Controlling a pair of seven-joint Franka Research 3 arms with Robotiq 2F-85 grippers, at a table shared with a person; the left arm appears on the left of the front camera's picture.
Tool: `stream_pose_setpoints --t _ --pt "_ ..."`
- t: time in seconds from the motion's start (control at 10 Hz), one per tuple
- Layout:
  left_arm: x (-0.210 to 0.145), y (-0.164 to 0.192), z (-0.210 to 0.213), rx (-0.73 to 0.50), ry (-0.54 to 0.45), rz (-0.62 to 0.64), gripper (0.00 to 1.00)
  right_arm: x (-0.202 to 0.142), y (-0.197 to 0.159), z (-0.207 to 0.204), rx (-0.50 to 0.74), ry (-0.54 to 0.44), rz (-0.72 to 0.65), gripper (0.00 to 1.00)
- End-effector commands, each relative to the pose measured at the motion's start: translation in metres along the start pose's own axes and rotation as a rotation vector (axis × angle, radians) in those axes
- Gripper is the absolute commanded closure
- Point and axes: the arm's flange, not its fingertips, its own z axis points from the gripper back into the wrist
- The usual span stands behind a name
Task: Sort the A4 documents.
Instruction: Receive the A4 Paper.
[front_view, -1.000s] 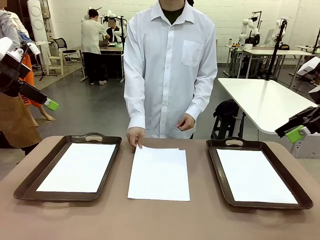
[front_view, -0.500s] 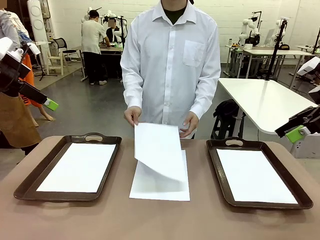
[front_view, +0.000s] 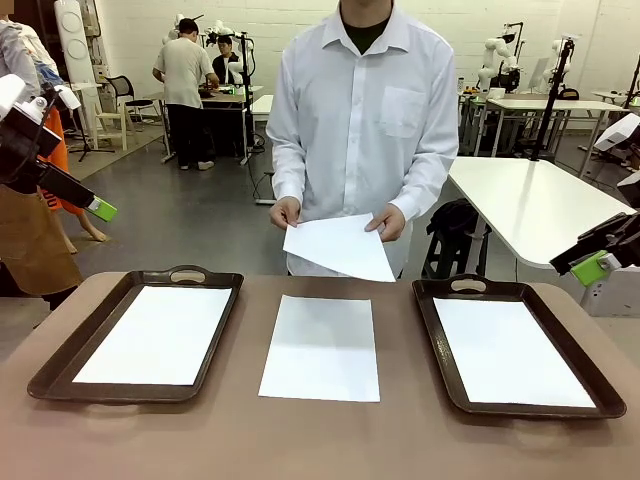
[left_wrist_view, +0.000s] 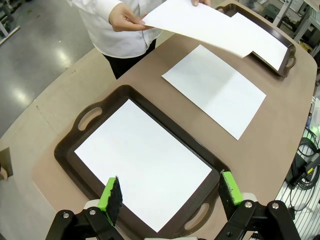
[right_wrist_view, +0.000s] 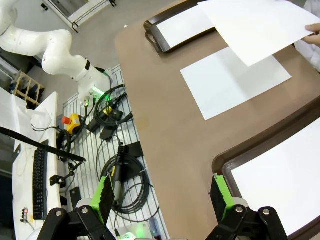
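Observation:
One A4 document (front_view: 320, 347) lies flat on the brown table between two dark brown trays. The left tray (front_view: 52, 372) holds a white sheet (front_view: 158, 333), and the right tray (front_view: 432, 345) holds another (front_view: 508, 350). The person at the far edge holds a further sheet (front_view: 340, 247) in both hands above the table. My left gripper (front_view: 97, 208) hangs open, high at the left; in its wrist view it (left_wrist_view: 171, 191) hovers over the left tray's sheet (left_wrist_view: 142, 162). My right gripper (front_view: 592, 266) is open, high at the right, above the right tray's corner (right_wrist_view: 225, 160).
A white table (front_view: 530, 200) stands behind on the right. Cables lie on a slatted metal rack beside the brown table's near edge. Bare brown tabletop (front_view: 300, 440) runs along the front. Other people work at a far desk.
The person has lifted the top sheet off the middle pile and now holds it in both hands above the table's far edge. Both arms have stayed still.

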Motion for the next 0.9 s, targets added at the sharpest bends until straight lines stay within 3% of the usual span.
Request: stream_pose_setpoints --t 0.0,0.8 --pt "0.0009 -0.0002 0.0010 -0.005 -0.004 0.002 0.00 0.0002 0.0002 -0.0003 0.005 -0.005 0.005 0.00" --pt "0.0009 -0.0002 0.0010 -0.005 -0.004 0.002 0.00 0.0002 0.0002 -0.0003 0.005 -0.005 0.005 0.00"
